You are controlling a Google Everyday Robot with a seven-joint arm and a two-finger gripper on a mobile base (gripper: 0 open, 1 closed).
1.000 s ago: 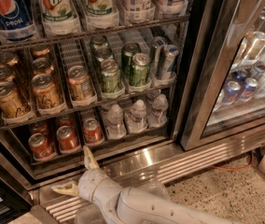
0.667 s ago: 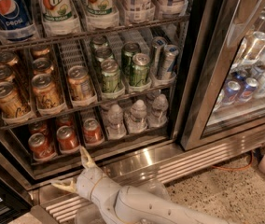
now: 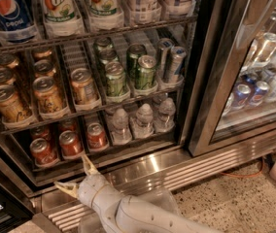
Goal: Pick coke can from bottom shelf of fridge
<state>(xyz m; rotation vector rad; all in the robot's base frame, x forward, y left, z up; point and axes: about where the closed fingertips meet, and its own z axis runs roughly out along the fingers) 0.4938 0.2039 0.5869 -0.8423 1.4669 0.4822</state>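
1. Step: approach, pre-grasp. Your gripper [image 3: 76, 176] sits low, outside the fridge [image 3: 147, 166], just in front of the steel sill. Fingers spread apart, nothing held.
2. Coke can [image 3: 71, 143] stands upright on btm shelf [image 3: 128, 148], middle of three red front cans, left of the water bottles [image 3: 143, 120]. Not touched yet.
3. Next, imo: lift over the sill, push fwd so the fingers straddle that can w/o knocking the neighbours, then close.

The gripper [image 3: 77, 176] is hovering, fingers spread, before the fridge's [image 3: 147, 171] steel sill, just below the bottom shelf [image 3: 128, 148], where a coke can [image 3: 71, 143] is standing between two others, beside water bottles [image 3: 143, 123].
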